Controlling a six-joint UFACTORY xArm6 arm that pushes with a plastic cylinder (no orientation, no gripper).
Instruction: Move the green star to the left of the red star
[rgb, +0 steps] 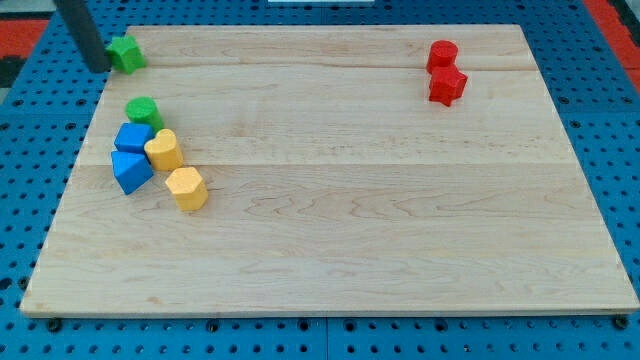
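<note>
The green star (126, 52) lies at the board's top left corner. My tip (101, 68) stands just to the star's left, touching or nearly touching it, at the board's left edge. The red star (447, 85) lies far off at the view's top right, with a red cylinder (442, 54) touching it from above.
A cluster sits at the view's left: a green cylinder (143, 110), two blue blocks (134, 137) (130, 170), a yellow heart-shaped block (163, 150) and a yellow hexagon (187, 188). The wooden board (350, 200) lies on a blue perforated table.
</note>
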